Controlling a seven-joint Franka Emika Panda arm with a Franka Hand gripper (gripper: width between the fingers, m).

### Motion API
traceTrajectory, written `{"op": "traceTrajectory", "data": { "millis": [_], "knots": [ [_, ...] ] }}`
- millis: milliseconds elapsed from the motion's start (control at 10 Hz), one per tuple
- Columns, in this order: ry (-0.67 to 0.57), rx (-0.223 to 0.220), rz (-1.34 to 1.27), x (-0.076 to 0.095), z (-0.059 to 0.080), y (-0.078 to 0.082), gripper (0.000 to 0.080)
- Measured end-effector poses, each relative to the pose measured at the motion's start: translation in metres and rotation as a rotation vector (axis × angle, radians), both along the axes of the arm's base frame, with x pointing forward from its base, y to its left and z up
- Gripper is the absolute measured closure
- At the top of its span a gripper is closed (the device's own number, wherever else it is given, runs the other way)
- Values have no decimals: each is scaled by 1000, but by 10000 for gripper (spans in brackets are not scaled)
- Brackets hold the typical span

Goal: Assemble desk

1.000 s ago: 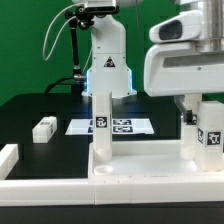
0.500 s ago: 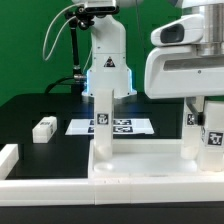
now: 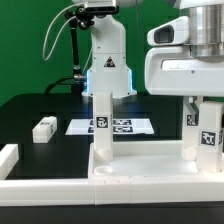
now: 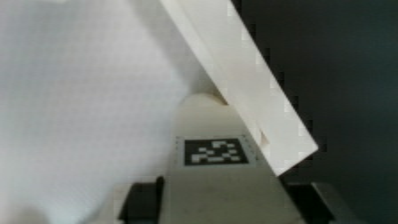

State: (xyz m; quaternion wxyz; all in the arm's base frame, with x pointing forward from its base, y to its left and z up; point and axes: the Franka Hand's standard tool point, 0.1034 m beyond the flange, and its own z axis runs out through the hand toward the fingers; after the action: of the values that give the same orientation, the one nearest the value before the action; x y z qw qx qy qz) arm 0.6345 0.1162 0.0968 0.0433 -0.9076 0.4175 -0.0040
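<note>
**Dark Table, Green Wall**

A black tabletop (image 3: 40,105) spreads under even, soft light. Behind it rises a plain green wall (image 3: 25,40). Beyond the end effector, the marker board (image 3: 125,126) lies flat. A white border rail (image 3: 8,160) edges the table.

You're looking at smooth white plastic with a soft satin sheen on the desk top (image 3: 140,168) and its upright legs (image 3: 101,125), each leg wearing a matt printed black-and-white tag (paper-like). The table (image 3: 40,105) is dull matt black. The marker board (image 3: 112,126) looks flat and unglossy. The loose leg (image 3: 44,128) matches.
</note>
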Motion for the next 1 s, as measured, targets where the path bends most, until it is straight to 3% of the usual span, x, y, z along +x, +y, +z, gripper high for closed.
{"op": "traceTrajectory", "data": {
  "millis": [300,600,800,900,1000],
  "knots": [
    [39,52,-558,3,0,4,506],
    [35,75,-741,5,0,2,506],
    [18,70,-640,6,1,2,502],
    [-52,63,-454,14,3,-2,283],
    [-73,44,-250,11,1,-3,193]
  ]
}}
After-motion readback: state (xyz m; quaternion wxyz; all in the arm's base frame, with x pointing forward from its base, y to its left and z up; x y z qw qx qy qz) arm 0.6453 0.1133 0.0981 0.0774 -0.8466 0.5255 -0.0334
